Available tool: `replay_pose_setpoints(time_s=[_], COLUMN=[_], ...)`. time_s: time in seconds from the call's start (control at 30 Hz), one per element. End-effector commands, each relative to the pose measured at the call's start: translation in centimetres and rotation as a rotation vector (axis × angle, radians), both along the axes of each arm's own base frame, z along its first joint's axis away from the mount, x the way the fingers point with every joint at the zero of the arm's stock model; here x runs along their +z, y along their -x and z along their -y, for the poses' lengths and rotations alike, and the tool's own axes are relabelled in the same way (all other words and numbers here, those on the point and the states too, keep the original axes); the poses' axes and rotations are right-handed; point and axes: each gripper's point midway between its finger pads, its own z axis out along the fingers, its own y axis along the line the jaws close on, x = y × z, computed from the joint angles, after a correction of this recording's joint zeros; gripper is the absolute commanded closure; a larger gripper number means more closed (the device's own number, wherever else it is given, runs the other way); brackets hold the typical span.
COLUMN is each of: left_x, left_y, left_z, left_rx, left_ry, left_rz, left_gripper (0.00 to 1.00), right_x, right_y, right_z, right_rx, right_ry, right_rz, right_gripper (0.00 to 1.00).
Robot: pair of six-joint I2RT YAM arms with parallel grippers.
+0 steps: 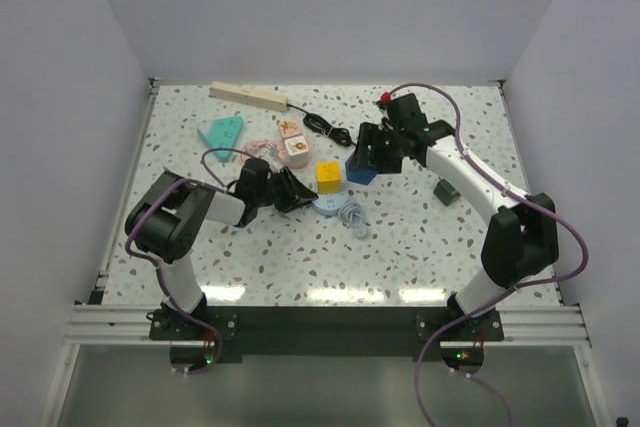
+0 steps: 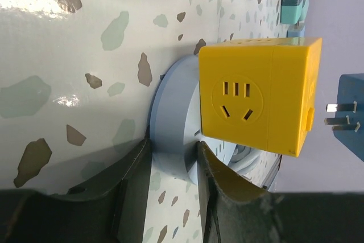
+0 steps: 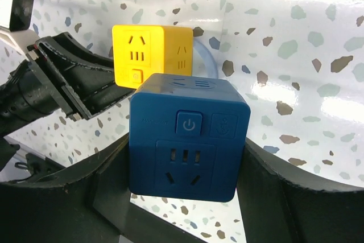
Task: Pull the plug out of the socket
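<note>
A long beige power strip with a thin black cord lies at the table's far edge, apart from both grippers. My right gripper is shut on a blue cube and holds it just right of a yellow cube. In the left wrist view the blue cube's metal prongs are bare and clear of the yellow cube. My left gripper is shut on the rim of the socket, a light blue round disc that the yellow cube sits on.
A pale coiled cable lies beside the disc. A teal triangular piece and pink-and-white cubes lie at the back left. A small dark green object lies to the right. White walls enclose the table.
</note>
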Motion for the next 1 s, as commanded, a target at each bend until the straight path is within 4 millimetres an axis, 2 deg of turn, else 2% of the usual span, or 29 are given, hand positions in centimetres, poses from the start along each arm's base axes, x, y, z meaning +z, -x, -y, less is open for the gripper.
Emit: replay_pose_setpoints(time_s=[0.0, 0.1, 0.13, 0.23, 0.27, 0.33, 0.37, 0.4, 0.47, 0.5, 0.53, 0.6, 0.63, 0.73, 0.83, 0.87, 0.9, 0.97], left_x=[-2.0, -1.1, -0.6, 0.4, 0.6, 1.0, 1.3, 1.5, 2.0, 2.0, 2.3, 2.6, 3.0, 3.6, 4.0, 4.1, 4.1, 4.4], left_y=[0.4, 0.0, -0.1, -0.4, -0.4, -0.4, -0.4, -0.5, -0.5, -0.6, -0.6, -0.6, -0.7, -0.8, -0.9, -1.1, -1.1, -1.2], left_z=[-1.1, -0.6, -0.4, -0.2, -0.2, -0.1, 0.0, 0.1, 0.2, 0.2, 0.3, 0.4, 0.4, 0.3, 0.4, 0.4, 0.4, 0.5], left_rx=[-0.001, -0.002, -0.002, -0.005, -0.004, -0.009, -0.011, -0.014, -0.019, -0.021, -0.024, -0.028, -0.025, -0.022, -0.029, -0.03, -0.031, -0.032], left_ry=[-0.09, -0.059, -0.05, -0.033, -0.032, -0.021, -0.017, -0.013, -0.004, -0.004, 0.001, 0.004, 0.005, 0.0, -0.01, -0.014, -0.015, -0.011], left_rz=[-0.012, 0.003, 0.008, 0.032, 0.036, 0.046, 0.051, 0.057, 0.067, 0.069, 0.074, 0.076, 0.085, 0.1, 0.107, 0.11, 0.111, 0.116], left_gripper=[1.0, 1.0, 1.0, 1.0, 1.0, 1.0, 1.0, 1.0, 1.0, 1.0, 1.0, 1.0, 1.0, 1.0, 1.0, 1.0, 1.0, 1.0], right_x=[3.1, 2.8, 2.1, 0.8, 0.4, -1.4, -1.9, -1.9, -3.6, -3.0, -4.5, -4.7, -5.9, -6.5, -6.9, -6.4, -6.1, -5.2], right_y=[-0.2, -0.6, -1.3, -2.4, -3.3, -4.1, -4.7, -5.6, -6.5, -7.5, -7.5, -8.4, -8.4, -9.0, -9.1, -9.2, -9.1, -9.3], right_z=[-1.7, 0.1, 2.3, 7.1, 10.0, 12.4, 14.3, 15.2, 16.8, 17.5, 18.0, 19.1, 19.9, 20.9, 22.1, 22.7, 23.0, 23.1], right_rx=[0.089, 0.022, -0.069, -0.223, -0.308, -0.373, -0.421, -0.446, -0.467, -0.495, -0.502, -0.536, -0.557, -0.598, -0.63, -0.652, -0.661, -0.668], right_ry=[-0.085, 0.007, 0.11, 0.284, 0.356, 0.397, 0.409, 0.428, 0.456, 0.471, 0.499, 0.506, 0.526, 0.535, 0.547, 0.548, 0.542, 0.522], right_rz=[0.073, 0.088, 0.1, 0.095, 0.098, 0.036, 0.013, 0.015, -0.045, -0.036, -0.089, -0.102, -0.136, -0.151, -0.169, -0.164, -0.16, -0.137], right_gripper=[1.0, 1.0, 1.0, 1.0, 1.0, 1.0, 1.0, 1.0, 1.0, 1.0, 1.0, 1.0, 1.0, 0.98, 0.8, 0.71, 0.51, 0.32])
